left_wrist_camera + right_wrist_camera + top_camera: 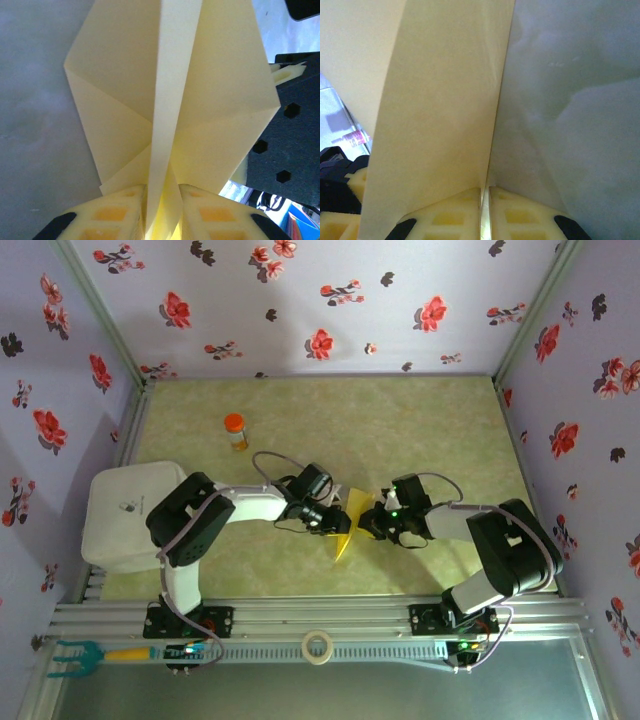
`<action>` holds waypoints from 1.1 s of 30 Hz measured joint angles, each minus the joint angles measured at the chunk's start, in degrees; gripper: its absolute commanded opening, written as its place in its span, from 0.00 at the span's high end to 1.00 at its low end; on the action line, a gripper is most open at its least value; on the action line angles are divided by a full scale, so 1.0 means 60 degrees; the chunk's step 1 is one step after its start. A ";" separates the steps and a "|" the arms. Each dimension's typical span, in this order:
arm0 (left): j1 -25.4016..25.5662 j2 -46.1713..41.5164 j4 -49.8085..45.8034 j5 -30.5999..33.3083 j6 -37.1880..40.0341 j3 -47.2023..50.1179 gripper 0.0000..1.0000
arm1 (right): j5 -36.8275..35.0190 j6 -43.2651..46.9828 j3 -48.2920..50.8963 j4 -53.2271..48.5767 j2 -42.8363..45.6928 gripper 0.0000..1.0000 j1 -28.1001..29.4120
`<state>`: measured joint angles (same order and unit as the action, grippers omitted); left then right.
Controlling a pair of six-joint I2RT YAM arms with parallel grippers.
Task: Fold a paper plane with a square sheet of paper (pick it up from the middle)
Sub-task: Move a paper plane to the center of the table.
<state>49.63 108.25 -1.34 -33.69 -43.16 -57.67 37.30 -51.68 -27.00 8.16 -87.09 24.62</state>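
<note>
The folded yellow paper [349, 525] sits in the middle of the tabletop [400, 420], between the two arms, with its sharp tip pointing toward the near edge. The left pincer [328, 517] meets it from the left and the right pincer [368, 523] from the right, just across from each other.

In the left wrist view the left pincer [162, 222] is closing on the paper [210, 100]: a raised centre crease runs straight down into the narrow gap between the pale fingers [120, 217], with angled flaps spreading to either side (part of the other arm's black body shows at the right edge). In the right wrist view the right pincer [484, 212] is clamped on the paper [445, 125], its fingers [525, 217] almost touching with the sheet's edge between them. I cannot tell whether the paper touches the tabletop.

An orange-capped bottle [235, 430] stands well apart, farther back on the left.
</note>
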 measured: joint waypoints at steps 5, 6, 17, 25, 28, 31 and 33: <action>0.0007 0.0113 0.0036 -0.0044 0.0000 -0.0007 0.83 | 0.0040 0.0000 0.0000 0.0080 -0.0040 0.86 0.0000; 0.0015 0.0127 0.0036 -0.0044 0.0004 -0.0007 0.85 | 0.0047 -0.0004 0.0000 0.0091 -0.0044 0.86 0.0000; 0.0219 0.0029 -0.0863 0.0769 0.0135 -0.0495 0.94 | -0.0076 0.0040 -0.0007 -0.0004 0.0095 0.81 0.0007; 0.0648 -0.0565 -0.3177 0.3268 0.0550 -0.1687 0.96 | -0.0936 0.0339 -0.0208 -0.0954 0.1078 0.80 0.0025; 0.0809 -0.0663 -0.3912 0.4273 0.0579 -0.2062 0.97 | -0.1151 0.0364 -0.0240 -0.1133 0.1293 0.80 0.0022; 0.0852 -0.0667 -0.4550 0.5118 0.0576 -0.2186 0.98 | -0.1264 0.0361 -0.0240 -0.1213 0.1322 0.80 0.0022; 0.0849 -0.0667 -0.4943 0.5577 0.0543 -0.2186 0.98 | -0.1293 0.0357 -0.0240 -0.1249 0.1326 0.79 0.0022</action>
<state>54.72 104.25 -31.00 -0.23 -39.90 -70.78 29.54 -49.54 -28.45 0.67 -79.13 24.75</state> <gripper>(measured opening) 0.060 0.205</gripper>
